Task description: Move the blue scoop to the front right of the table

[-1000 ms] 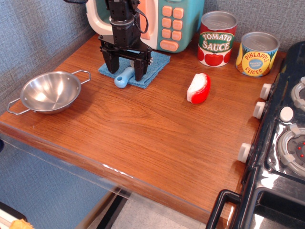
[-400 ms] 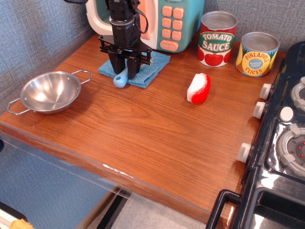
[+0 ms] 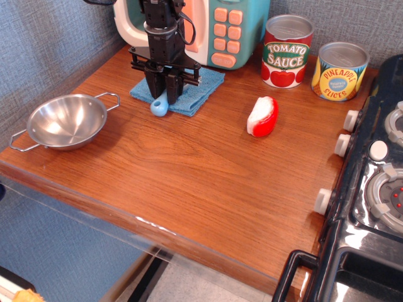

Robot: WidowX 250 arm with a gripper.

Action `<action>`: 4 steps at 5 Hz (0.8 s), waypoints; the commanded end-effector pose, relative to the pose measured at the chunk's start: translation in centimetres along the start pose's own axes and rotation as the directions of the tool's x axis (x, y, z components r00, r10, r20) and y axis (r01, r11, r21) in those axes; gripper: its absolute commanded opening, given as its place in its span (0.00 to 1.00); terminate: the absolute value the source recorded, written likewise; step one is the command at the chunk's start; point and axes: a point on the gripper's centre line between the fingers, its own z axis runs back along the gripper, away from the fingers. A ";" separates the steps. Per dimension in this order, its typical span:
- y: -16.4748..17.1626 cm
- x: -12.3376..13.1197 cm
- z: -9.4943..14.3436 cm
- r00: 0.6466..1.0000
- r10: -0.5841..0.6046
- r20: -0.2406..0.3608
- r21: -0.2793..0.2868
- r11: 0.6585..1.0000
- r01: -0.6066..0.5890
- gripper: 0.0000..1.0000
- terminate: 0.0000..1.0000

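Since earlier frame, tool [image 3: 165, 94] narrowed from wide, now clamped on blue scoop [image 3: 160, 105] over blue cloth [image 3: 195, 95], tabletop [image 3: 201, 182] rear-left.

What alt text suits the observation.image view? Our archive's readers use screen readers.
A black gripper is shut on the blue scoop over a blue cloth at the wooden table's back left; a steel bowl sits left.

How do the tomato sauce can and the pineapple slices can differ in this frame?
The tomato sauce can is red and white, taller, and stands nearer the toy microwave. The pineapple slices can is yellow and blue, shorter, and sits closer to the black stove. Both stand upright at the table's back, silver lids up.
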 end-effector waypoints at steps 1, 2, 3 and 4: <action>0.1 -0.9 6.8 0.986 0.015 0.165 -0.008 1.000 -0.014 0.00 0.00; -0.5 -2.9 8.8 0.983 0.012 0.183 -0.015 1.000 -0.010 0.00 0.00; -2.6 -5.1 8.9 0.987 -0.028 0.156 -0.012 0.999 0.031 0.00 0.00; -5.7 -7.4 8.4 0.989 -0.090 0.114 -0.022 0.995 0.093 0.00 0.00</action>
